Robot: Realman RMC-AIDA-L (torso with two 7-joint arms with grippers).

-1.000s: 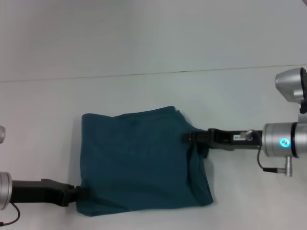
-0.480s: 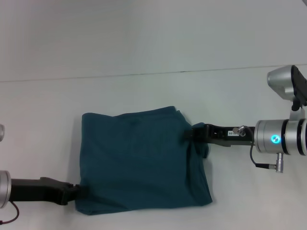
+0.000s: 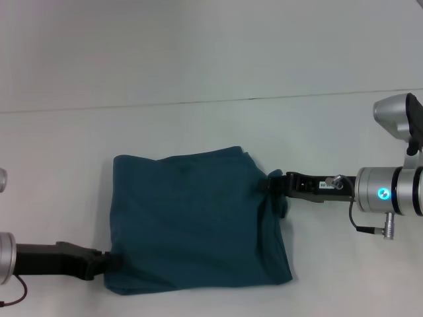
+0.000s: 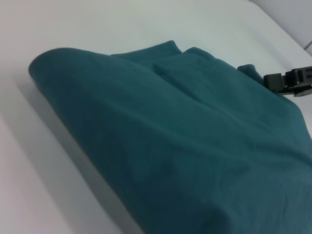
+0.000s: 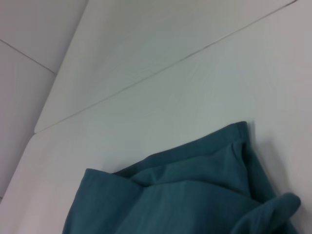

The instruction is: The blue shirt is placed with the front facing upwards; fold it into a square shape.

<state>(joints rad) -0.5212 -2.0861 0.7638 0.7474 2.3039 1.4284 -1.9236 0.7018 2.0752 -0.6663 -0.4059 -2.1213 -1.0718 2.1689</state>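
Shirt: the blue shirt (image 3: 195,221) lies on the white tabletop (image 3: 198,72), already folded into a roughly square pad, plain side up, no lettering showing.
Shape: slightly wider than tall, wider at the near edge; the right side is not flat, with a small lump of cloth bunched at the upper right.
Left gripper: the left gripper (image 3: 109,261) sits at the shirt's near left corner, reaching in from the left, its tip touching or tucked into the cloth.
Left jaws: hidden by the fabric, so I cannot tell whether they pinch the corner.
Right gripper: the right gripper (image 3: 272,185) reaches in from the right and meets the shirt at its upper right edge, just beside the bunched lump.
Right jaws: dark and close to the cloth, opening, not gripping it.
Key relation: the shirt lies between the two arms, the left at the near corner, the right opening at the far one.
Judgement: the right arm is nearer the untidy part, so smoothing it likely falls to that arm.
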